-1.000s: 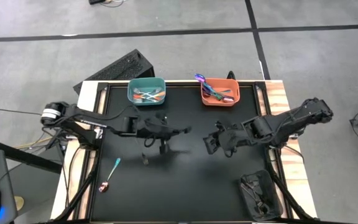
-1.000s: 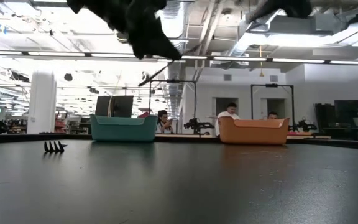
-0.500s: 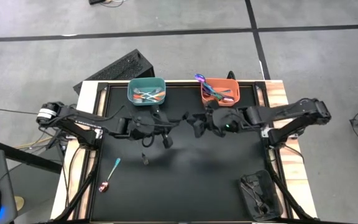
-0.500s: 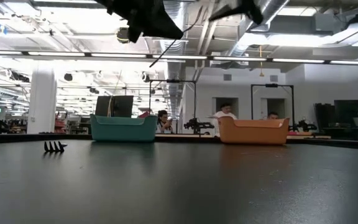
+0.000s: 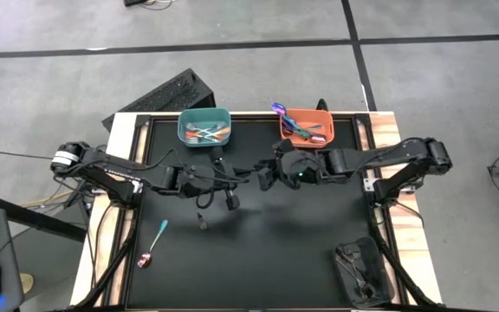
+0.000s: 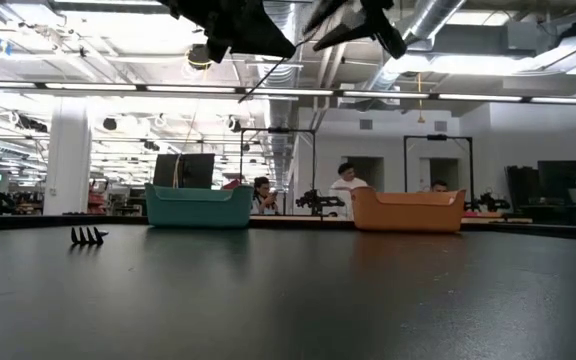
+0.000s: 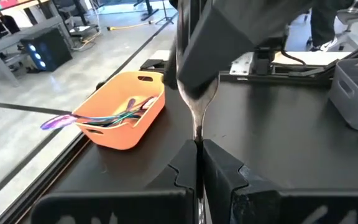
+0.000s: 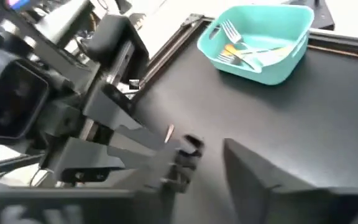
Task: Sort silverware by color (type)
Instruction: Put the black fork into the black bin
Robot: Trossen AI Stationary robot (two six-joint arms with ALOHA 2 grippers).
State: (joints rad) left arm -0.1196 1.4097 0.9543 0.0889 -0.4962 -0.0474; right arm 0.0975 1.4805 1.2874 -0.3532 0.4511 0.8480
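Grippers meet above the far-middle of the black surface (image 5: 267, 251), between the two bins. The left gripper (image 5: 248, 171) has its jaws pressed fully together on a thin silver utensil (image 7: 197, 124), whose stem rises from between the fingers (image 7: 219, 174) in the left wrist view; which kind of utensil it is cannot be told. The right gripper (image 5: 265, 176) sits just beside it, tip to tip, and its blocky dark finger (image 7: 229, 37) covers the utensil's upper end. The right jaws are partly open, and whether they have hold of the utensil cannot be told.

Near the far edge, the teal bin (image 5: 204, 127) holds forks and other pieces with teal and orange handles. The orange bin (image 5: 307, 128) holds more silverware, with a purple spoon (image 5: 279, 109) poking over its rim. A spoon with a teal handle (image 5: 152, 243) lies near the left front of the surface, and a small dark fork (image 5: 202, 222) lies below the left gripper.
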